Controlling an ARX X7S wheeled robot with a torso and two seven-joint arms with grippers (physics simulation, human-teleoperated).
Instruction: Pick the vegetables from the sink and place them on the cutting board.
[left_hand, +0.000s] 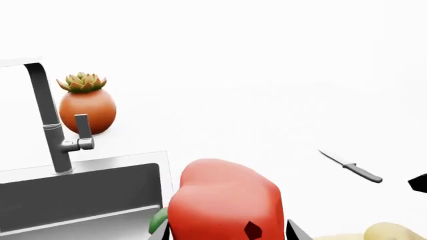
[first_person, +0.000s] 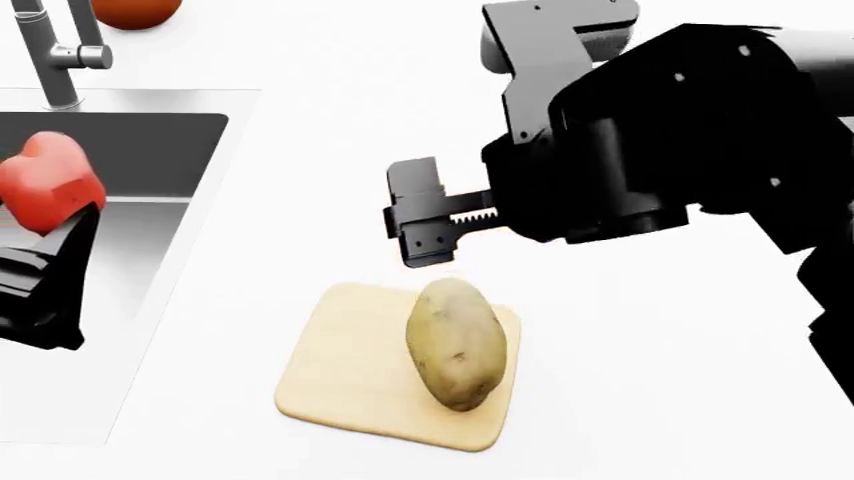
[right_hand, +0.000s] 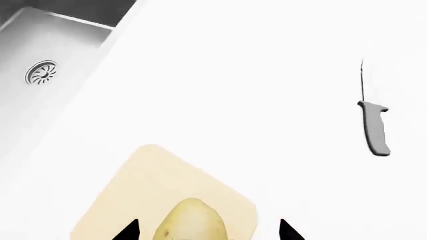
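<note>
At the head view's left edge, the left gripper (first_person: 60, 235) clenches the red pepper (first_person: 48, 182), lifted for the cutting board (first_person: 350, 370); right gripper (first_person: 424, 214) hangs released (potato (first_person: 457, 342) delivered).

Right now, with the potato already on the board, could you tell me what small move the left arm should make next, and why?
Probably carry the red bell pepper rightward toward the cutting board. The left gripper holds it above the sink, the potato fills the board's right part, and the left part is bare.
</note>
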